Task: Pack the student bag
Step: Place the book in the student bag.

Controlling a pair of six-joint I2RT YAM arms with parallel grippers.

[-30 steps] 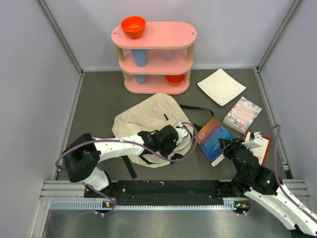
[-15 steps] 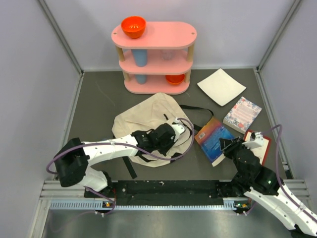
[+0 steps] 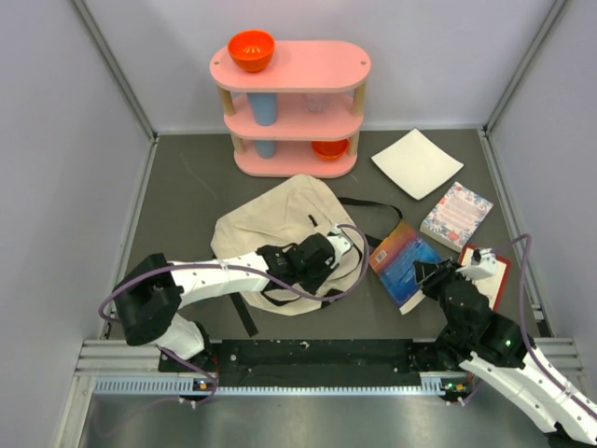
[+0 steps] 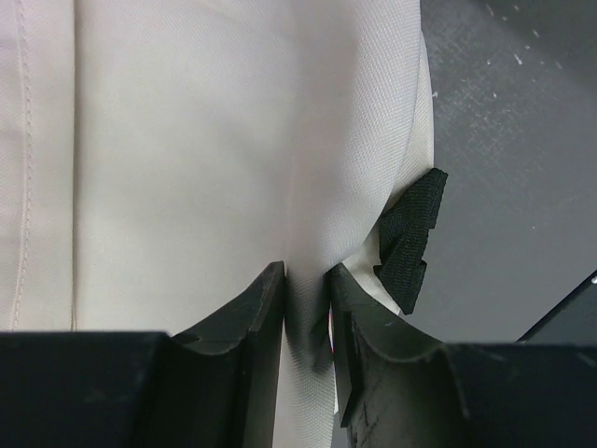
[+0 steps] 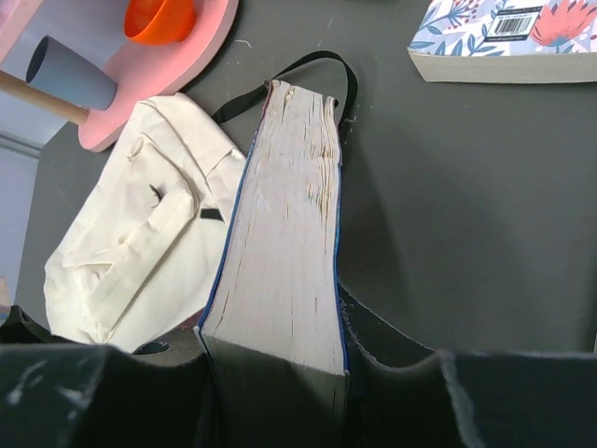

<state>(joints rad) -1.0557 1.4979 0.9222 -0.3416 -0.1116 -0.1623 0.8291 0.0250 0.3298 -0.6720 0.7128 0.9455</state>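
The cream student bag (image 3: 270,233) lies flat in the middle of the table, black straps trailing right; it also shows in the right wrist view (image 5: 140,252). My left gripper (image 3: 338,250) is at the bag's right edge, part open around a fold of its cream fabric (image 4: 306,299), beside a black strap end (image 4: 410,233). My right gripper (image 3: 431,275) is shut on a blue-covered book (image 3: 403,261) and holds it by one end; its page edge (image 5: 284,233) faces the wrist camera and points toward the bag.
A pink three-tier shelf (image 3: 291,107) with an orange bowl (image 3: 251,49) and cups stands at the back. A flat white square sheet (image 3: 417,162), a floral book (image 3: 456,215) and a red book (image 3: 494,271) lie at the right.
My left arm shifted slightly left and back again, now part open around the bag's fabric. The right gripper and blue book have hardly moved.
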